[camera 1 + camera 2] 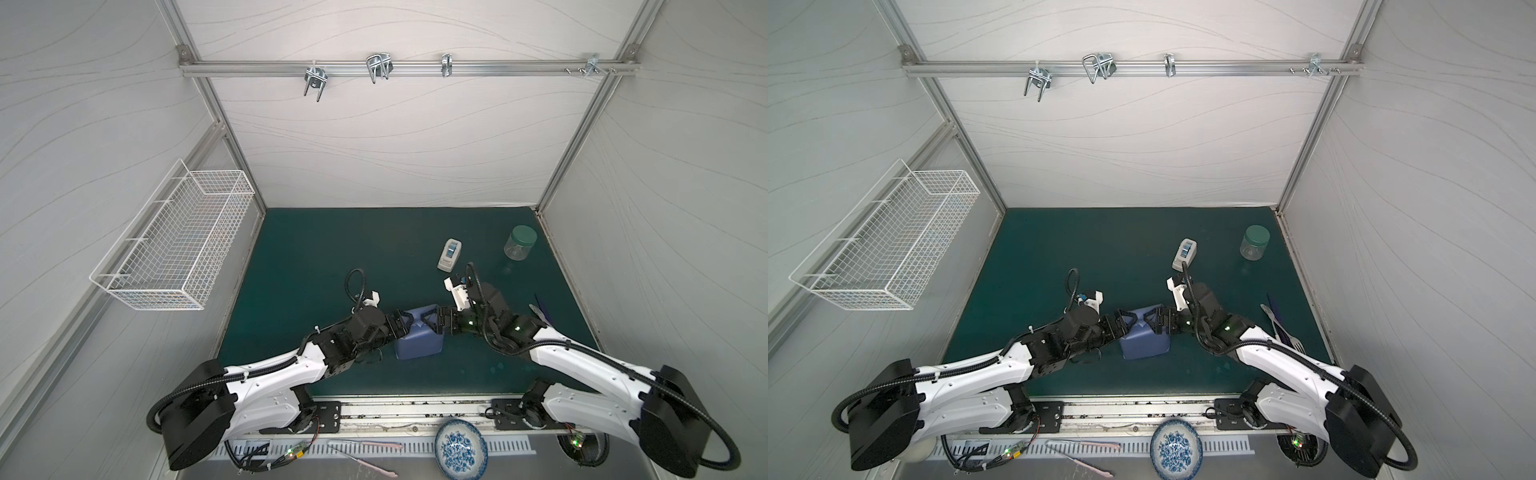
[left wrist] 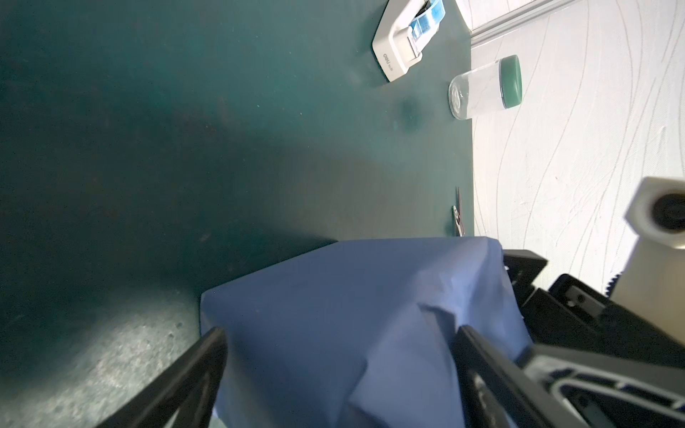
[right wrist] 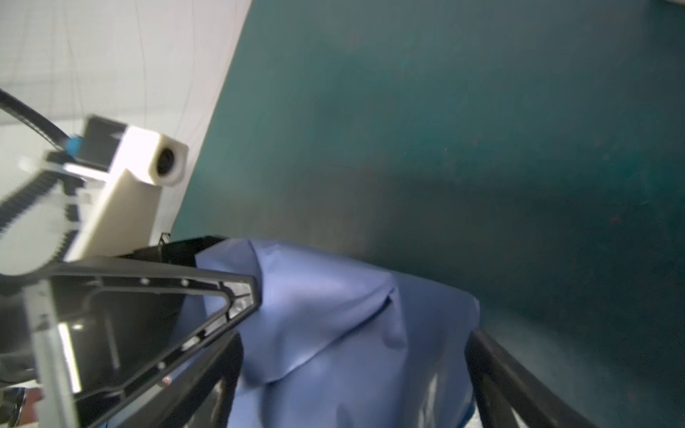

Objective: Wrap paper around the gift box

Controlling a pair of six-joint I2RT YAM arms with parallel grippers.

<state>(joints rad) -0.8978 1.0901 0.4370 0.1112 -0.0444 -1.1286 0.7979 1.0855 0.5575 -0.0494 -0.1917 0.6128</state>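
Fingers [image 2: 213, 344] of the left gripper [image 1: 409, 323] are standing wide apart, straddling the paper [image 1: 417, 347]. Fingers [image 3: 493, 355] of the right gripper [image 1: 429, 322] are doing the same from the opposite side, with nothing visibly clamped (contact with the paper is too close to call). In both top views the grippers are facing each other over the paper from left and right. The step in hand looks like flap folding, with the wrap nearly closed. The next move is likely calling for one gripper pinning the loose flap while the other is reaching for the tape dispenser [image 1: 450, 254], which is sitting well apart toward the back. The paper is showing its dull indigo face, creased, with one flap lapping over another. The box is hiding fully under it, sitting near the front middle of the mat [image 1: 311, 270], between the grippers.
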